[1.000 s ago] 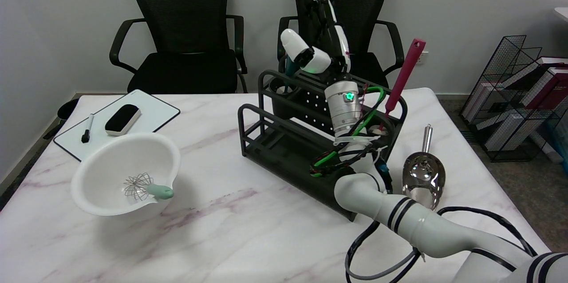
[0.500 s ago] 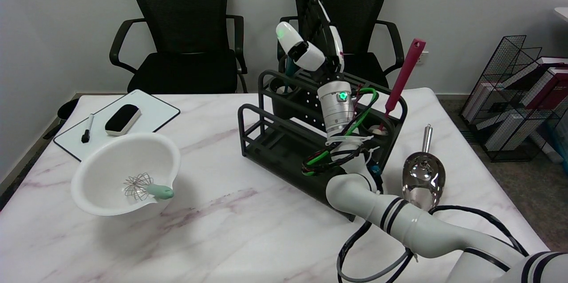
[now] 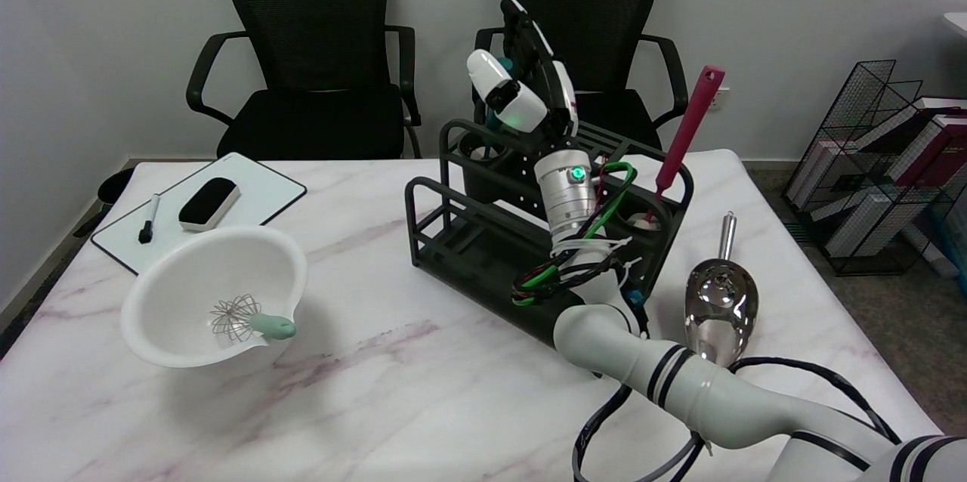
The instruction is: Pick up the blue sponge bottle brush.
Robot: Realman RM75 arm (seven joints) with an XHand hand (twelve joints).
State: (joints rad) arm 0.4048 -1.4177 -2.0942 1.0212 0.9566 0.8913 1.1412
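Observation:
The blue sponge bottle brush [image 3: 494,120] stands upright in the far left cup [image 3: 474,154] of a black rack [image 3: 453,240]. Only its teal handle shows; the sponge end is hidden inside the cup. My right hand [image 3: 529,85] is raised over the rack's back left corner, right at the handle's top. A bit of teal shows between the white thumb [image 3: 495,85] and the black-and-white fingers [image 3: 544,70], which flank the handle. I see no firm grip on it, and the brush sits down in its cup.
A pink spatula [image 3: 687,127] stands in the rack's right cup. A metal scoop [image 3: 719,301] lies to the rack's right. At left are a white bowl [image 3: 174,270] with a whisk [image 3: 245,319] and a whiteboard [image 3: 261,191] with eraser [image 3: 209,202] and marker [image 3: 149,217].
My right hand and forearm have moved only slightly left and down, staying by the brush handle at the rack's back left corner. The brush has not moved.

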